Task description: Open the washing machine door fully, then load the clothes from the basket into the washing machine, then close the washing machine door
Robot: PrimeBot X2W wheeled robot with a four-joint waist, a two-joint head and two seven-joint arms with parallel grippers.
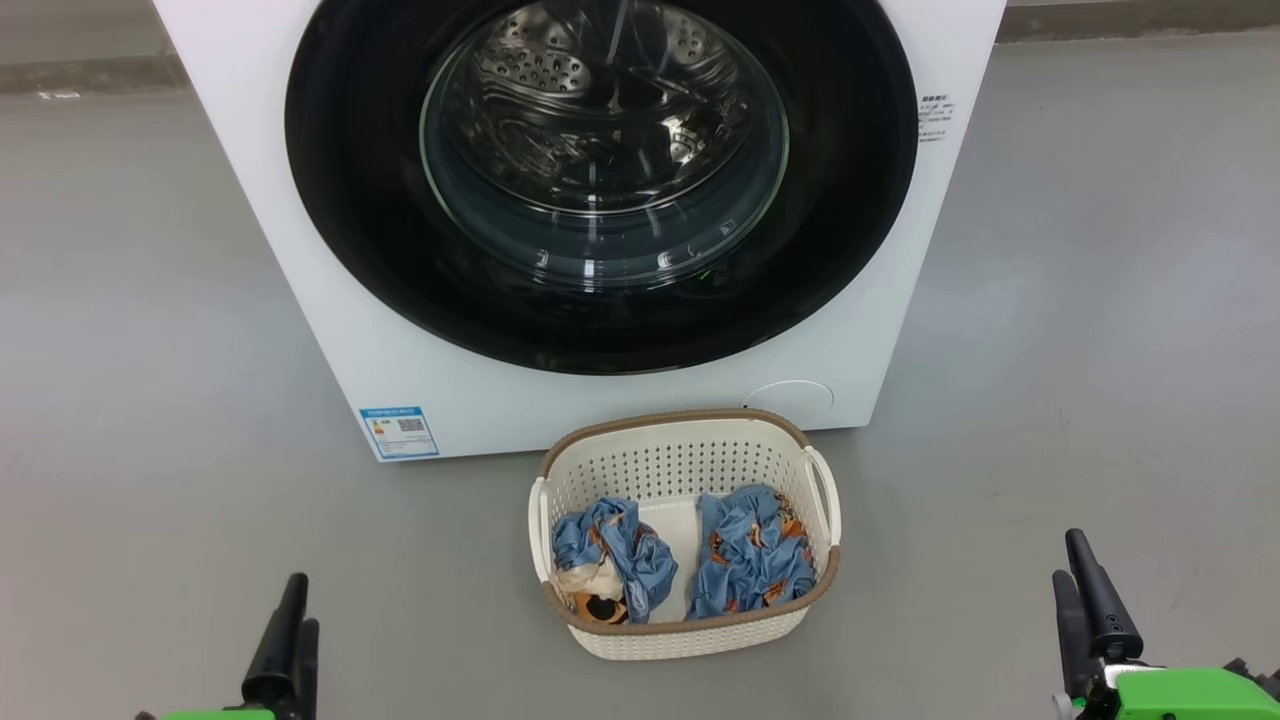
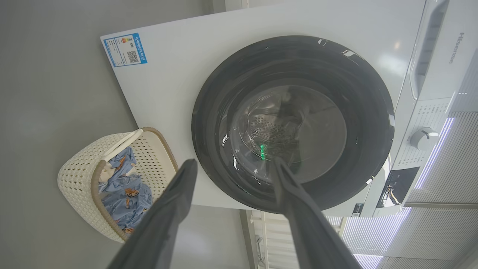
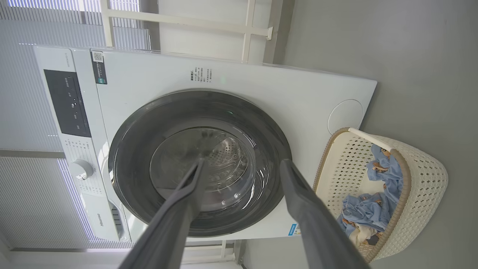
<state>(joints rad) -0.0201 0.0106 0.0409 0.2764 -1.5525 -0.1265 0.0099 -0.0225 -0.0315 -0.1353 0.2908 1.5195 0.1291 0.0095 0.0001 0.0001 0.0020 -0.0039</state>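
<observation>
A smooth, matt grey floor [image 1: 150, 350] spreads away to left and right, evenly lit, with only a faint sheen on it. Along its far edge runs a darker, scuffed strip [image 1: 80, 75] at the foot of the wall. At the far side hang pale ribbed blinds [image 3: 26, 123] with daylight glowing through them in bright bands. Beside them, a white barred frame [image 3: 186, 20] stands against a pale wall [image 3: 209, 41].

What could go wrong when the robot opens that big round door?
The round glossy black washing machine door is shut and its frame looks slick, so the open left gripper or right gripper might slip off. The cream perforated basket sits close before the white washing machine; an arm might bump it. The two light blue printed clothes bundles could drop onto the grey floor.
</observation>
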